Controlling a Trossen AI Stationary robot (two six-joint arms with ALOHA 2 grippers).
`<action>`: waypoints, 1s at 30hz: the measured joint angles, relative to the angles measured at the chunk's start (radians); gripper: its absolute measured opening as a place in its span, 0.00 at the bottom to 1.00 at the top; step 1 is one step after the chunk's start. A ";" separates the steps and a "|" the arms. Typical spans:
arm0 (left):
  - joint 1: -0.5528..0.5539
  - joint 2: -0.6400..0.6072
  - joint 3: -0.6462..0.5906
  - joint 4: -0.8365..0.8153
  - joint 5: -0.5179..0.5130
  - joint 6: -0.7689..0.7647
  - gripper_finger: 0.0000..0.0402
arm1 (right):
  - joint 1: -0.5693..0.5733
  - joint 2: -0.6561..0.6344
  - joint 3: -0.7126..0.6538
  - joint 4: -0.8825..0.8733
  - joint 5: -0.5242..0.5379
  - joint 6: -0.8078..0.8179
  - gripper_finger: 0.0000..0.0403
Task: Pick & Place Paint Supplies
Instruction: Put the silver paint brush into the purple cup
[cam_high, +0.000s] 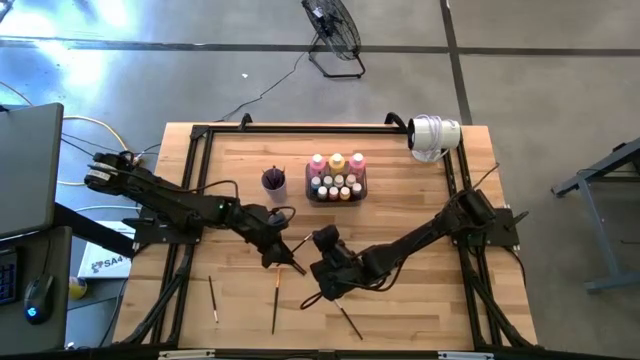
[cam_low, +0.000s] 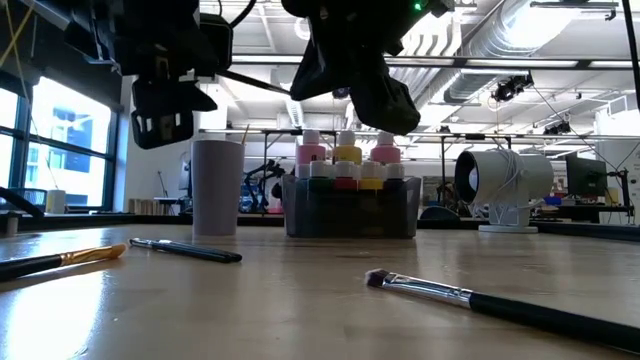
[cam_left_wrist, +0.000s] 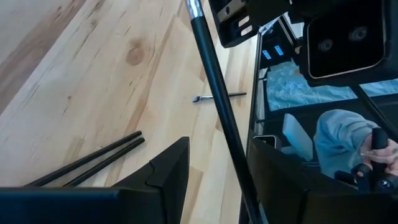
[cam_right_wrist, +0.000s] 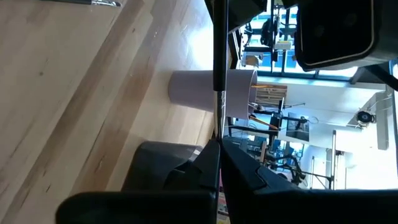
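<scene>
A thin dark-handled paintbrush (cam_left_wrist: 217, 106) is held above the middle of the light wooden table (cam_high: 420, 205) by the right gripper: the left gripper (cam_high: 281, 252) is partly open around its handle, and the right gripper (cam_high: 322, 266) is closed tight on it. Three more thin brushes (cam_high: 274, 300) lie on the near part of the table, while the small paint bottles (cam_high: 336, 178) stand in a dark grey tray (cam_low: 350, 210) at the far middle, just right of a small purple cup (cam_high: 274, 180).
</scene>
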 joint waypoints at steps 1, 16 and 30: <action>0.000 0.000 0.000 -0.001 -0.001 0.000 0.40 | 0.000 0.000 0.000 0.000 -0.001 0.000 0.01; 0.001 0.002 -0.005 -0.004 -0.010 0.032 0.04 | -0.002 -0.004 0.000 0.002 -0.023 -0.001 0.01; 0.001 0.002 -0.003 -0.018 -0.002 0.110 0.02 | 0.011 -0.003 0.001 0.015 -0.001 -0.017 0.01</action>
